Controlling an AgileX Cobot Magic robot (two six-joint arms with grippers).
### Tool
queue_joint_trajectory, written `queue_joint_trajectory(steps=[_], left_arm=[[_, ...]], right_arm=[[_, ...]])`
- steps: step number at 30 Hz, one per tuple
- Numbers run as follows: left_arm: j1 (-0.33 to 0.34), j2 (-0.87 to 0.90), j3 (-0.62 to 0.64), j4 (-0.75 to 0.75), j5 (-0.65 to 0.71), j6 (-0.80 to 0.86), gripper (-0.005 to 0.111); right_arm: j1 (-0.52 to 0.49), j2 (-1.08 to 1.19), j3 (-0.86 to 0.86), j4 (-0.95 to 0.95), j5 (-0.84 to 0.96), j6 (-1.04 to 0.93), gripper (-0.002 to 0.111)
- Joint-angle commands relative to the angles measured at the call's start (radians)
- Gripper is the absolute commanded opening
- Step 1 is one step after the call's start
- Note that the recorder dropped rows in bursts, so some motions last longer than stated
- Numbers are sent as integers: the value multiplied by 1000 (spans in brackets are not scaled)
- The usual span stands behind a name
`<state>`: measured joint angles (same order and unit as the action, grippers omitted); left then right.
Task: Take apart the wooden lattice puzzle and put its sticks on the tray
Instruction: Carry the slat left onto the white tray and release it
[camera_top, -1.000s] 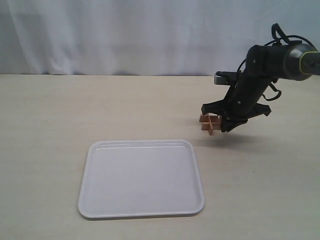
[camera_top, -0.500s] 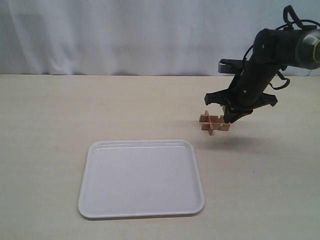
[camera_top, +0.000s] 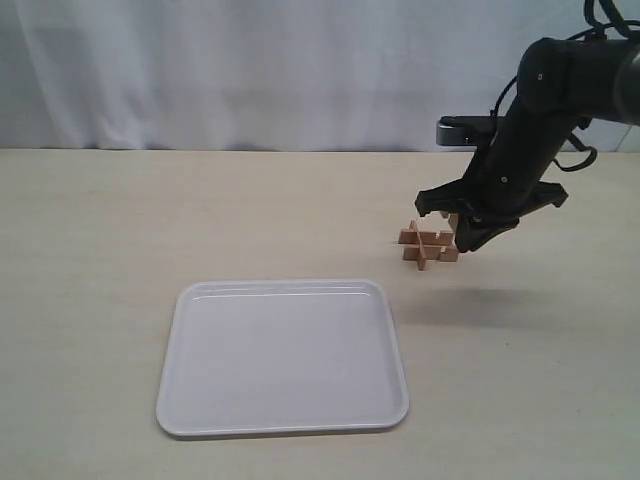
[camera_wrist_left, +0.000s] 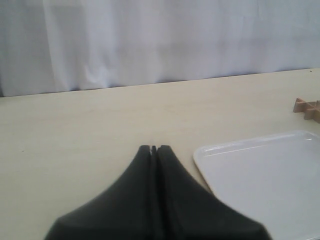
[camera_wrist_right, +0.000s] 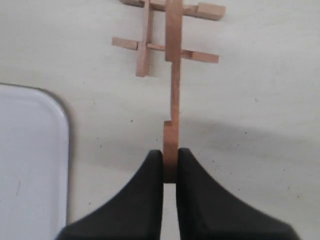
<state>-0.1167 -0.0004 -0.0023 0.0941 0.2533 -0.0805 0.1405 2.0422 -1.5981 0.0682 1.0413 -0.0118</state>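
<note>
Wooden lattice puzzle is set on the bench beyond the nearer tray. One stick is gripped by the right gripper's jaws; the left gripper's jaws are closed, empty. White curtain is hung behind.

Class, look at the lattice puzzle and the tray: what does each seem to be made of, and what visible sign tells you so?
The lattice puzzle looks like bare light-brown wood: matte, square-cut, faint grain on the stick in the right wrist view. The tray looks like white plastic, probably moulded: slight sheen, rounded corners, low raised rim.
</note>
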Motion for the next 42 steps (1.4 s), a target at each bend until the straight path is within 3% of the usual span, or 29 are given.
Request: queue_joint_trajectory(steps=[1,13,20,39,42], left_arm=[[-1,0,2,0,-11,-3,0],[-1,0,2,0,-11,-3,0],[-1,0,2,0,-11,-3,0],[-1,0,2,0,-11,-3,0],[-1,0,2,0,-11,-3,0]], right_arm=[[45,-53,36,-3,-23,-51,4],[250,-77,41,-1,-24,-343,4],[338,-65,41,1,-74,-370,4],[362,115,47,27,-47,-438,4],[362,124,47,26,-49,-438,10]])
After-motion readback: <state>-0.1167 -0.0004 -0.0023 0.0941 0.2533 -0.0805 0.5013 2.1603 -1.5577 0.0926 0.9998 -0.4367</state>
